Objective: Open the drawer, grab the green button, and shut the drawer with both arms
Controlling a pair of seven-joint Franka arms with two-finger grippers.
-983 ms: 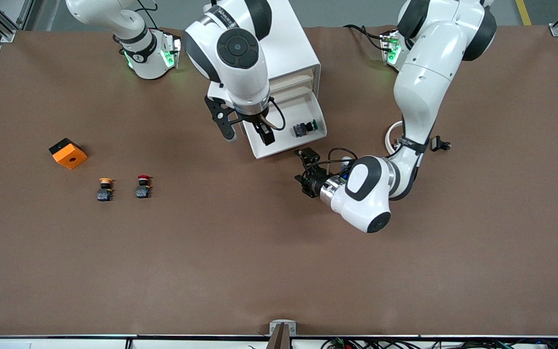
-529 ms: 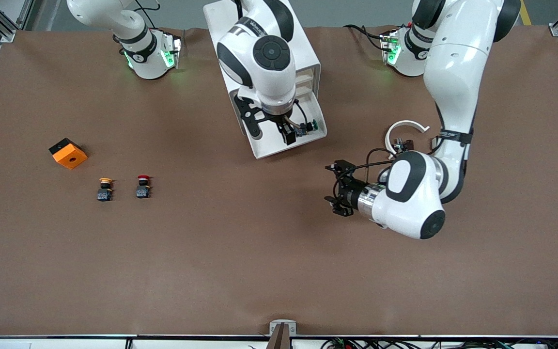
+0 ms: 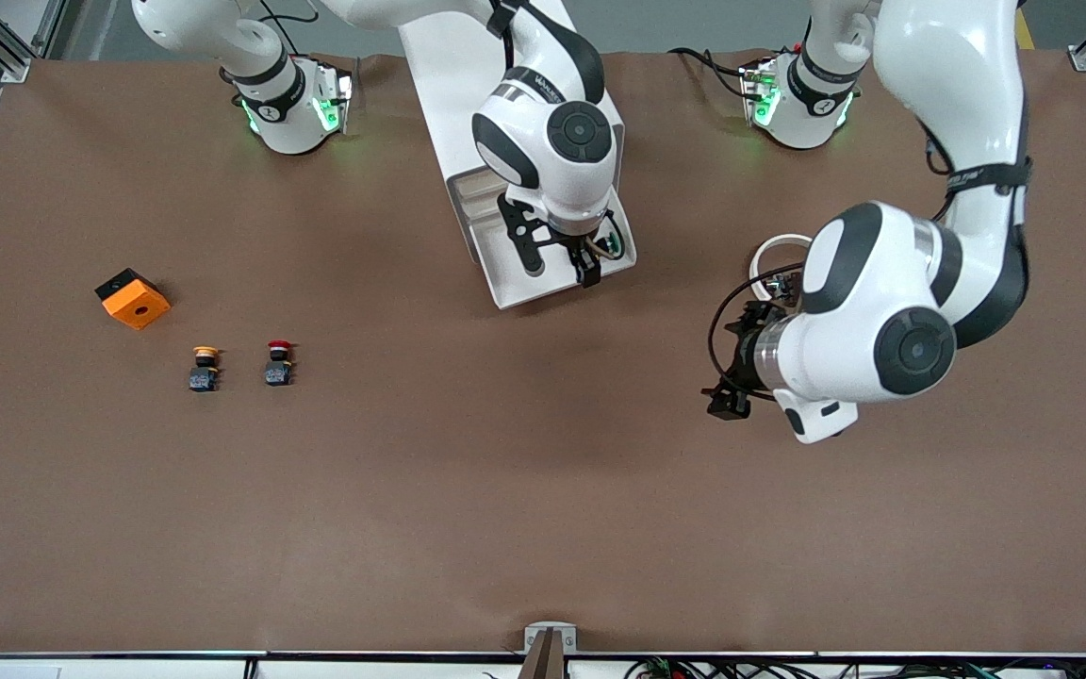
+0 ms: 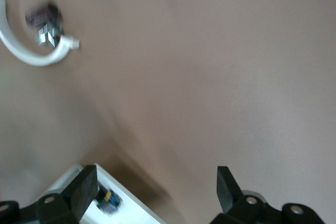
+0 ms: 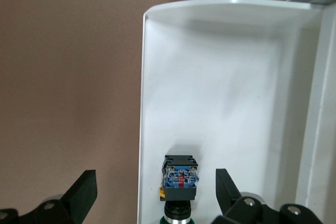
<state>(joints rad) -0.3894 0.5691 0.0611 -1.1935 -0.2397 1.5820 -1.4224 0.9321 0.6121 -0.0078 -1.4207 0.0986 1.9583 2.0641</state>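
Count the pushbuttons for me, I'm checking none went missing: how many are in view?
3. The yellow-capped button and red-capped button stand side by side on the table; the green-capped button lies in the open drawer. Others may be hidden.

A high front camera faces both arms across the table (image 3: 411, 528). Each wrist camera looks steeply down, close in; all three views catch the open drawer (image 3: 505, 283) (image 4: 131, 208) (image 5: 210, 77).

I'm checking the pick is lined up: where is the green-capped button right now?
The button lies in the open white drawer, close to one side wall. The open right gripper hangs over it, fingers on either side of it in the right wrist view.
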